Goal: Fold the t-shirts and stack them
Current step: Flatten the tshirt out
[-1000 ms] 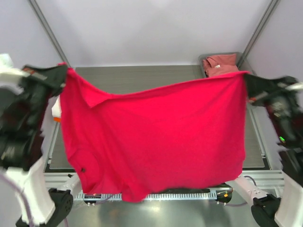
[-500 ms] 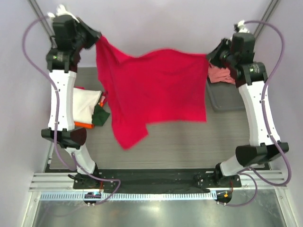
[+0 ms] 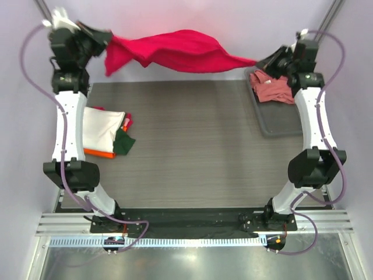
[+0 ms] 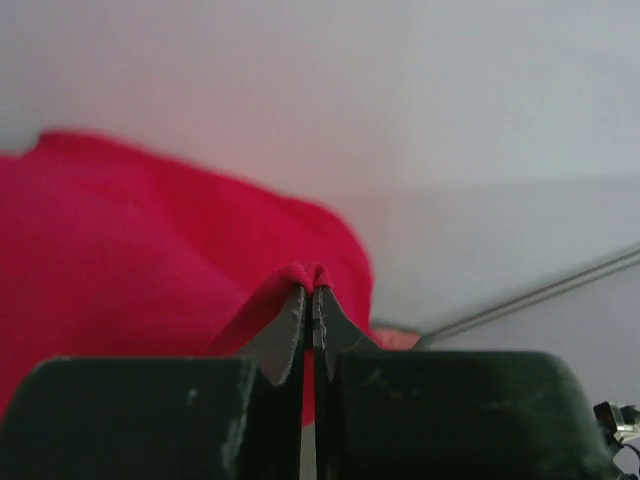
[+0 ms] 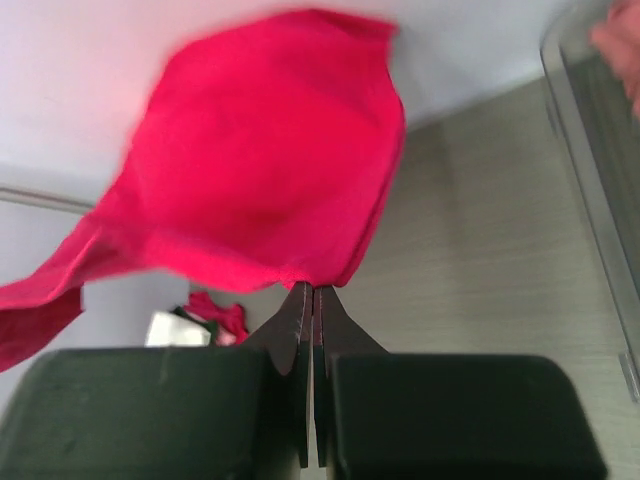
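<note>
Top view: two arms reach up and back toward the far wall. The left gripper [image 3: 106,42] and the right gripper [image 3: 260,60] each pinch one end of a single crimson shirt [image 3: 175,51]. It hangs between them in the air as a bunched, twisted band, above the far edge of the table [image 3: 192,146] and clear of it. One grey tray [image 3: 280,125] sits at the far right of the table with one crumpled salmon shirt [image 3: 271,86] in its far end. On the left lies one pile: a cream shirt [image 3: 102,128] on top, an orange shirt [image 3: 99,154] showing as a strip at the near edge, and a green shirt [image 3: 123,143] sticking out on the right. Slivers of red cloth [image 3: 127,121] show at the pile's edge; what they belong to cannot be told.

Left wrist: the two fingers are pressed together, with a small fold of the crimson shirt nipped between the tips [image 4: 312,300]. The rest of the cloth billows out to the left.

Right wrist: the fingers are likewise closed tight [image 5: 308,300] on an edge of the crimson shirt, which spreads up and left. The tray's rim and a bit of the salmon shirt lie at the right edge.
</note>
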`<state>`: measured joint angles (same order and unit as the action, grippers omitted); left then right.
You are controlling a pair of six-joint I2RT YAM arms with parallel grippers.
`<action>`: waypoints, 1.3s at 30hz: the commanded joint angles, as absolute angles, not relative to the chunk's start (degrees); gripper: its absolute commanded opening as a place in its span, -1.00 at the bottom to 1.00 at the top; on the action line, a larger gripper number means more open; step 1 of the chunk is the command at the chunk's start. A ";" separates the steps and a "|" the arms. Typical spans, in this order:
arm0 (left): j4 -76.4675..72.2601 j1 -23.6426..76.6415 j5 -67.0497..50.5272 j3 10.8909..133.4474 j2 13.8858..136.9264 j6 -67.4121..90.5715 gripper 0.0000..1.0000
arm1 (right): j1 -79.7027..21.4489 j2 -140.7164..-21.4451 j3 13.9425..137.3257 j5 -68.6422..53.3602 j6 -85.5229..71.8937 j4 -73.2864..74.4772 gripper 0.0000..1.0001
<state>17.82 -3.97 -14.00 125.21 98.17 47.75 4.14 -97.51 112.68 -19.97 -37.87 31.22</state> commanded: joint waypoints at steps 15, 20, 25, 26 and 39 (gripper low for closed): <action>13.08 11.59 3.13 62.50 63.74 42.10 -1.00 | 7.73 -80.88 55.93 -19.52 -35.08 11.25 -0.98; 22.57 13.62 6.32 56.09 52.59 41.92 -1.00 | 8.00 -70.42 47.82 -17.32 -33.31 13.87 -0.98; 28.12 13.71 4.32 49.14 44.48 43.85 -1.00 | 8.09 -57.94 42.19 -10.66 -31.99 19.85 -0.98; 28.73 13.71 3.09 47.22 43.34 44.47 -1.00 | 8.09 -56.35 42.01 -8.81 -32.08 22.73 -0.98; 32.34 15.56 2.20 36.91 37.97 48.34 -1.00 | 8.09 -48.60 40.52 -4.99 -30.06 31.47 -0.98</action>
